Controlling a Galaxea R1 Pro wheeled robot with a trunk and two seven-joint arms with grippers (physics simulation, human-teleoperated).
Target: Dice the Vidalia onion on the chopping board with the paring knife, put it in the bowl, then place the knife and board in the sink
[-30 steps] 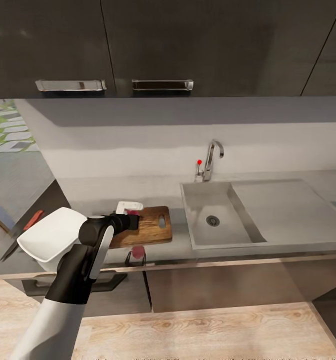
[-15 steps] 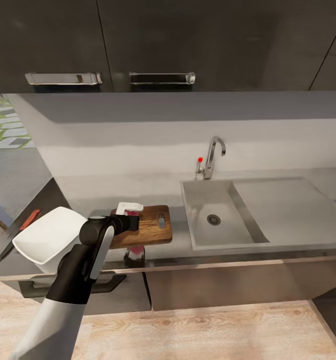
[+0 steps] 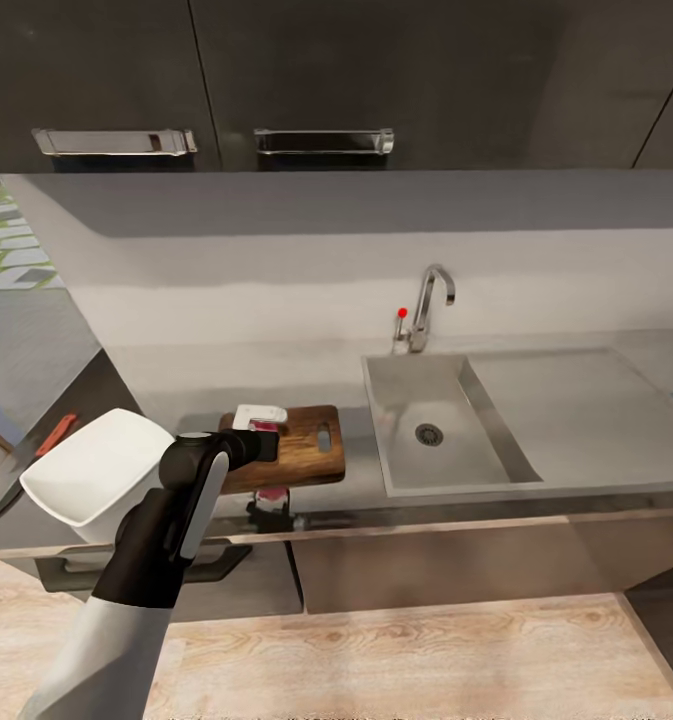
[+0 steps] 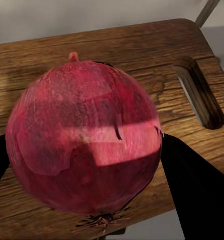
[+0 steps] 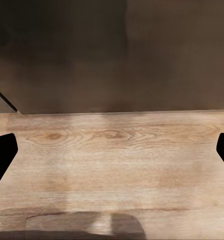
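The Vidalia onion [image 4: 84, 150], round with a red-purple skin, is held between my left gripper's black fingers [image 4: 192, 190], just above the chopping board [image 4: 142, 50] near its handle slot [image 4: 199, 97]. In the head view my left gripper [image 3: 265, 437] hovers over the left end of the dark-brown board [image 3: 301, 455] on the countertop [image 3: 186, 385]. The white bowl [image 3: 96, 475] stands left of the board, partly behind my left arm. The red-handled paring knife [image 3: 38, 455] lies left of the bowl. The sink [image 3: 446, 475] is to the board's right. My right gripper [image 5: 112, 150] is open over wooden floor.
A chrome tap [image 3: 431, 305] with a red knob stands behind the basin, and the flat drainboard [image 3: 576, 410] stretches to its right. Dark upper cabinets [image 3: 326, 80] hang above the counter. Dark lower cabinets [image 3: 426, 570] sit under its pale edge, with wooden floor [image 3: 396, 660] below.
The whole head view has shifted slightly, so the camera moved. My left gripper keeps the onion over the board's left end.
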